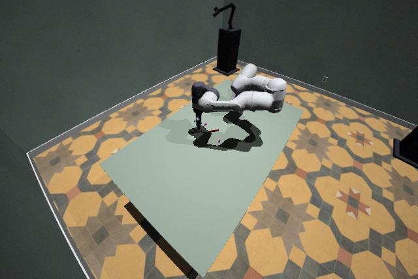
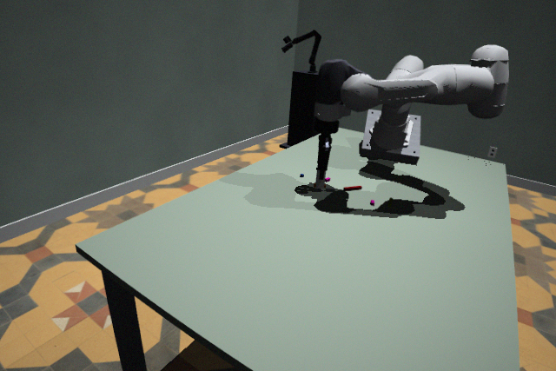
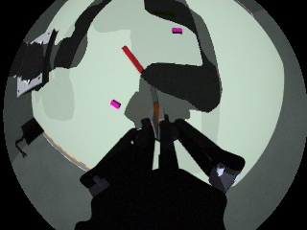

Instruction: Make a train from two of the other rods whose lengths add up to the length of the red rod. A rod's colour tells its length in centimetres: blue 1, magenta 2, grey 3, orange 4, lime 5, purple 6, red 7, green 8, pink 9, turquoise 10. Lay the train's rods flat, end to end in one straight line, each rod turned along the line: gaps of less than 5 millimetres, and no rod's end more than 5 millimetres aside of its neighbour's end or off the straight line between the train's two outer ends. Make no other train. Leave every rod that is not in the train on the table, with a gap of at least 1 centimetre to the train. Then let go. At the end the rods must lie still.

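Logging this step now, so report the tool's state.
Tool: closed on the orange rod.

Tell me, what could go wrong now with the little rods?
1. The gripper looks shut on the orange rod, which is lined up behind the grey rod. Opening might nudge the orange one crooked or leave a gap.
2. The red rod ends close to the grey rod's far end, so the train may finish too near it.
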Controlling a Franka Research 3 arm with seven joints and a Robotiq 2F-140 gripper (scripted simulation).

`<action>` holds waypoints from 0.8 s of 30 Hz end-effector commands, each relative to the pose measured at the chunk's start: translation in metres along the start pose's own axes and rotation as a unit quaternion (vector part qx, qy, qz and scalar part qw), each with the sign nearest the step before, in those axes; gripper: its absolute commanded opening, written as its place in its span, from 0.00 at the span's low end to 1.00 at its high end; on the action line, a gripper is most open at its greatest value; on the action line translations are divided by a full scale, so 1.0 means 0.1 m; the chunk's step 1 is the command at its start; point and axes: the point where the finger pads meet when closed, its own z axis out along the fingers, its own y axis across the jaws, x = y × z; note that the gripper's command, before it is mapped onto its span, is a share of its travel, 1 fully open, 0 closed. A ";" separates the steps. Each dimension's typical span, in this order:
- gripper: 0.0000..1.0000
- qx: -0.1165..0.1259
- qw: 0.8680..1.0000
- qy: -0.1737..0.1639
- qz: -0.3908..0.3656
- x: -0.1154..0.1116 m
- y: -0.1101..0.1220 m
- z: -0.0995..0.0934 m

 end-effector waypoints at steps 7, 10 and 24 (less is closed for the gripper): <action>0.03 -0.001 1.000 -0.001 -0.001 0.00 0.00 0.06; 0.03 -0.001 1.000 -0.001 -0.001 0.00 0.00 0.09; 0.03 -0.001 1.000 -0.001 -0.001 0.00 0.00 0.12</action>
